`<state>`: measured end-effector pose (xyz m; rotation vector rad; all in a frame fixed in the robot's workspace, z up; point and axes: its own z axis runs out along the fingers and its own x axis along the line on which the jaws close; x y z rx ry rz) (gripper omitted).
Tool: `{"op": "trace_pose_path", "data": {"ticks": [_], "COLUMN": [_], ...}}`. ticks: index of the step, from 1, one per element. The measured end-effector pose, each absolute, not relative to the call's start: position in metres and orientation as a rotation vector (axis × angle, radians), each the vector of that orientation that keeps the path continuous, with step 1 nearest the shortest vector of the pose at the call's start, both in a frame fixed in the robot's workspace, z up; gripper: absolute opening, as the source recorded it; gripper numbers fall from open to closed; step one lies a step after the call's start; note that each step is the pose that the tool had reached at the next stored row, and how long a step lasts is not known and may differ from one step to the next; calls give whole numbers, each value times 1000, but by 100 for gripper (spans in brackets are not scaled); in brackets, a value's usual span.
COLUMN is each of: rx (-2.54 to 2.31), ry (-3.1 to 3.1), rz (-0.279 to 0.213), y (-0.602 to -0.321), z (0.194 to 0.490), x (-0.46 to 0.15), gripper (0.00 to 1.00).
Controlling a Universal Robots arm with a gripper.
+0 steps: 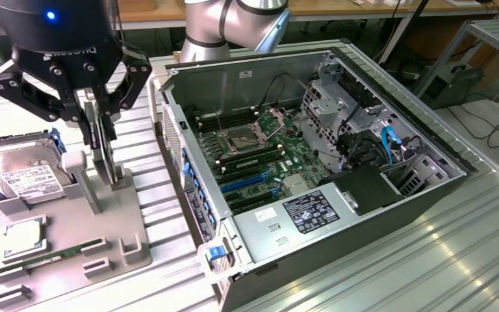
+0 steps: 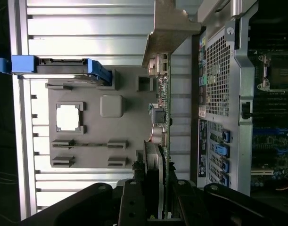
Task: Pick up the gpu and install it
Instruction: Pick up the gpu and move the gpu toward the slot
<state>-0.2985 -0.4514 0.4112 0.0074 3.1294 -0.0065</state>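
The gpu (image 1: 104, 146) is a thin black card standing on edge at the grey parts holder (image 1: 76, 227), on the exterior view's left. My black gripper (image 1: 101, 112) comes down over its top edge, with one finger on each side pressed against the card. In the wrist view the gpu (image 2: 160, 141) runs edge-on away from the gripper (image 2: 158, 207), and its silvery bracket (image 2: 169, 28) is at the far end. Whether the card's lower edge still rests in the holder slot is hard to tell.
The open computer case (image 1: 223, 84) lies to the exterior view's right of the holder, its motherboard and blue slots (image 1: 245, 183) exposed. On the holder lie a silver hard drive (image 1: 20, 172), a square chip (image 1: 24, 235) and a green memory stick (image 1: 46, 258). The case's perforated rear panel (image 2: 218, 75) sits close beside the card.
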Motion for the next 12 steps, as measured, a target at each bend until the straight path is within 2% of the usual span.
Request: {"op": "trace_pose_path", "data": {"ticks": [12], "rx": [7], "ry": [3130], "rz": [-7], "y": [-451], "z": [431], "x": [-299], "gripper": [27]}}
